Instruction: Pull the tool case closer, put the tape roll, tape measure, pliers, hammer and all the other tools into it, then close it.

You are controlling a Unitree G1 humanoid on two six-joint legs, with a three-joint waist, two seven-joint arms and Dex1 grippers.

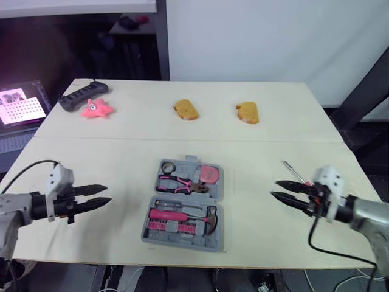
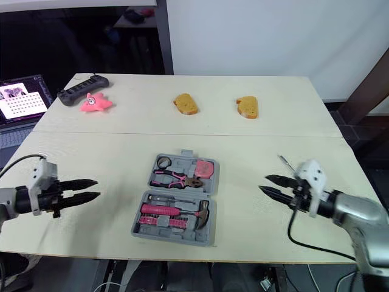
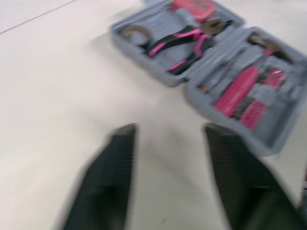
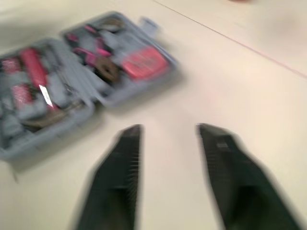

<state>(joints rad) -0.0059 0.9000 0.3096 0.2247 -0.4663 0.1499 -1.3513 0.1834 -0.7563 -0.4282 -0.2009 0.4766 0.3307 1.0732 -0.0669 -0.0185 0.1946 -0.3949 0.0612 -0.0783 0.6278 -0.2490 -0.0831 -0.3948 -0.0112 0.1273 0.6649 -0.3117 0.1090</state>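
Lying open and flat, the grey tool case (image 1: 159, 201) sits at 6 o'clock from the table (image 1: 134, 152) centre, near the front edge.

Far half of the case:
- tape roll (image 1: 168, 166) at 10 o'clock
- pink-handled pliers (image 1: 182, 183) across the middle
- red tape measure (image 1: 210, 173) at 2 o'clock

Near half of the case:
- grey driver (image 1: 169, 214)
- row of pink bits (image 1: 173, 228) below it
- hammer (image 1: 210, 219) at 3 o'clock

Any lettering on the tools is too small to read.

One small screwdriver (image 1: 290, 169) lies loose on the table at 2 o'clock from the case, just beyond the right gripper.

The left gripper (image 1: 109, 193) hovers at 9 o'clock from the case, well apart from it. Its fingers are parted a little and hold nothing. The right gripper (image 1: 274, 188) hovers at 3 o'clock from the case, fingers likewise parted and empty. Both point inward at the case.

Two yellow sponges (image 1: 186, 109) lie at 12 and 1 o'clock. A pink toy (image 1: 96, 108) and a black power strip (image 1: 82, 94) lie at 10 o'clock.
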